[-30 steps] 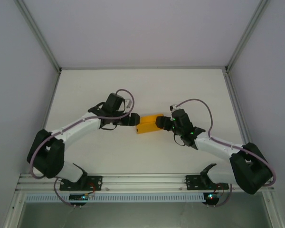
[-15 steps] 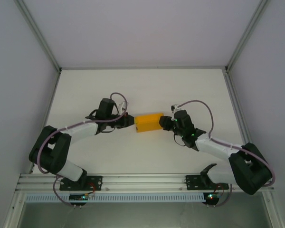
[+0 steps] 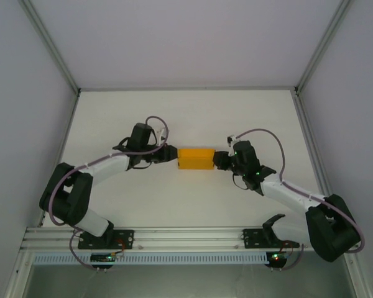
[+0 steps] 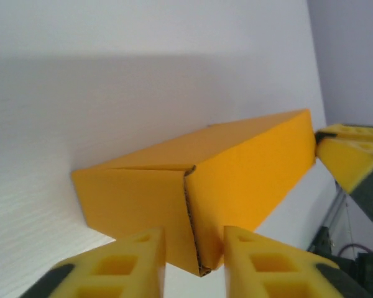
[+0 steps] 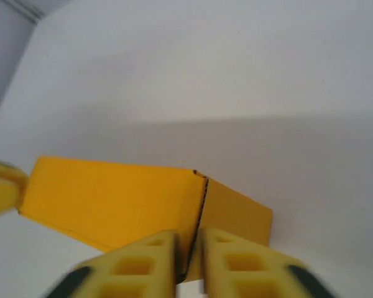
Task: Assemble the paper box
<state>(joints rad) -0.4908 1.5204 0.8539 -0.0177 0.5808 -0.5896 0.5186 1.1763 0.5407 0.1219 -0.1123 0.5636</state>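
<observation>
Paper box (image 3: pixel 195 158) looks fully formed on my feed; I think only an end-flap check is left. Left gripper (image 3: pixel 171 154) is parted at its end. Right gripper (image 3: pixel 219 160) is nearly closed, can't tell if it's pinching card

Left arm (image 3: pixel 105 165) and right arm (image 3: pixel 287 193) reach inward, wrists facing each other; left jaws slightly parted, right jaws almost together.

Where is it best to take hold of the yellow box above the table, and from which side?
Probably at a short end. The paper box is held up above the table, long axis left to right, so come in level from the left or right and pinch one wall at the end corner, where the folded card edge looks stiffest. The broad faces may dent.
</observation>
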